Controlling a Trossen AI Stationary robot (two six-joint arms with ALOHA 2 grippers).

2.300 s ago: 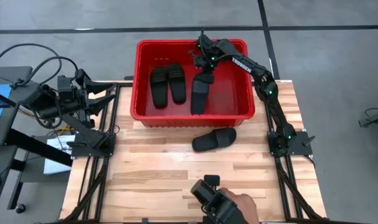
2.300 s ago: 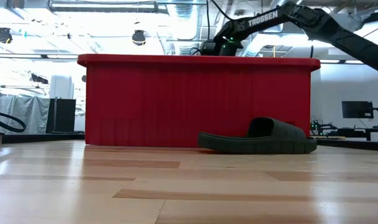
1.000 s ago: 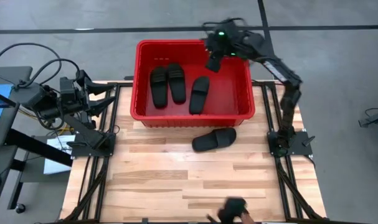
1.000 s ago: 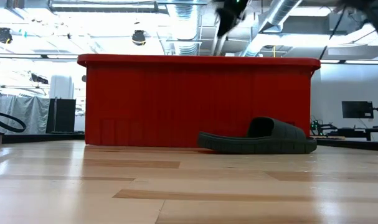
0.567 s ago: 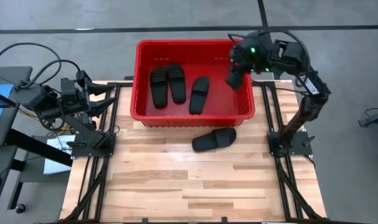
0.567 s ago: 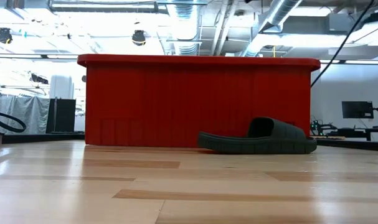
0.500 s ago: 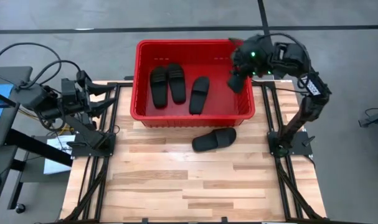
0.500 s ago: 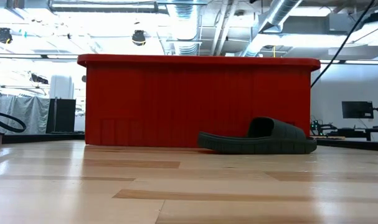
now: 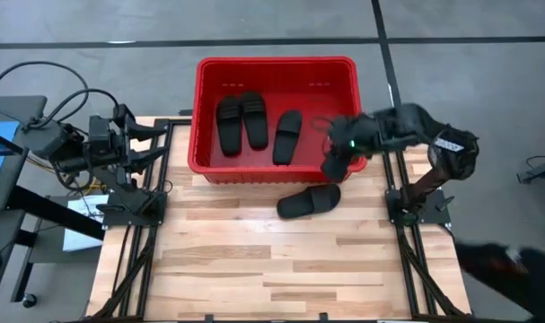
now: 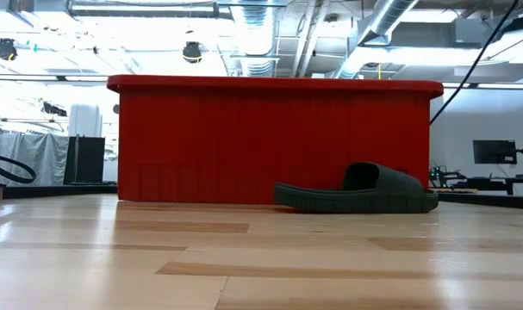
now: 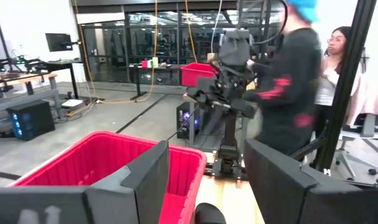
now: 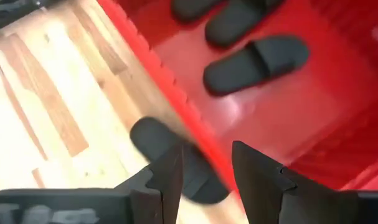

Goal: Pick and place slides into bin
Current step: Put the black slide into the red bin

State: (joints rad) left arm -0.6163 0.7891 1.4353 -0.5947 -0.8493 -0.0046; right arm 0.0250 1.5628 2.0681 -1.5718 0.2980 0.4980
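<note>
The red bin (image 9: pixel 274 70) stands at the table's far edge, with three black slides (image 9: pixel 254 118) lying flat on its floor. One more slide (image 9: pixel 309 201) rests sole down on the wood just in front of the bin's near wall (image 10: pixel 274 142), and the low view shows it from the side (image 10: pixel 356 191). My right gripper (image 9: pixel 331 169) hangs open over the bin's near right corner, slanting down above that slide (image 12: pixel 170 158); nothing is between its fingers (image 12: pixel 204 180). My left gripper (image 11: pixel 207 180) waits open at the table's left edge, pointing level.
Bare wood (image 9: pixel 254 260) stretches from the slide to the table's near edge. Black frame rails (image 9: pixel 146 233) run along both sides. Off the table's right side, people (image 11: pixel 294 81) stand past the right arm's base. A dark blurred shape (image 9: pixel 510 265) shows at the near right, off the table.
My right gripper has swung from above the bin's far right part toward the table's near edge, past the bin's right wall, to its near right corner. It has rolled and tipped further downward on the way, opening partway. The slides have not moved.
</note>
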